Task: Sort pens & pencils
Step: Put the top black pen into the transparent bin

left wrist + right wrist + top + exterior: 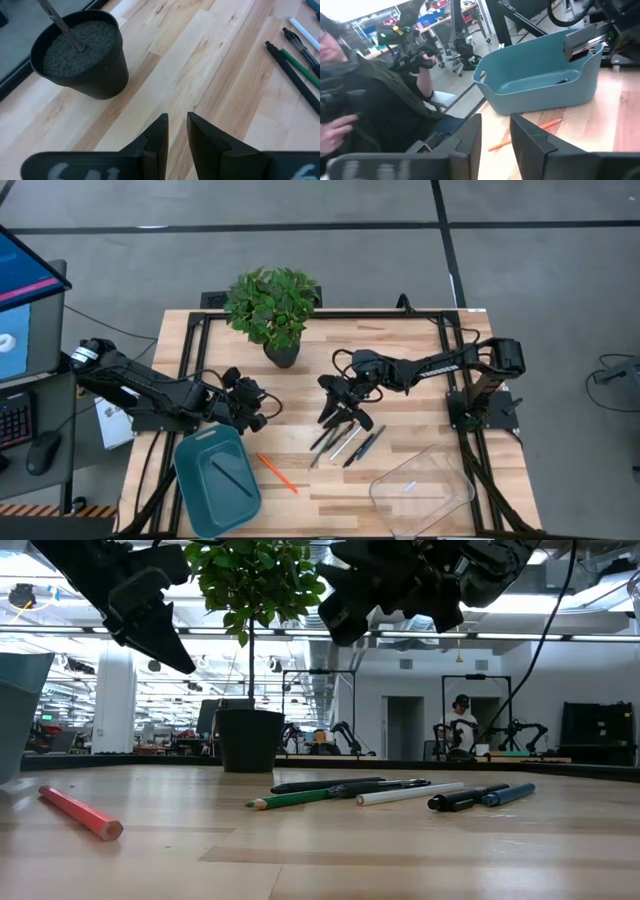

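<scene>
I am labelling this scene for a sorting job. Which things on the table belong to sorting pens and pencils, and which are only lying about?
Belong to the job:
- orange pencil
- cluster of pens and pencils under the right hand
- teal tray with one dark pen in it
- clear tray holding one small whitish item

Only lying about:
- potted plant
- left hand, waiting beside the teal tray

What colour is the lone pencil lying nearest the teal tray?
Bright orange pencil; clearest in the high view.

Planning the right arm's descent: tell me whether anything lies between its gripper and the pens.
Nothing visible does. The right gripper hangs directly above the cluster of slim dark pens and pencils on bare wood.
</scene>
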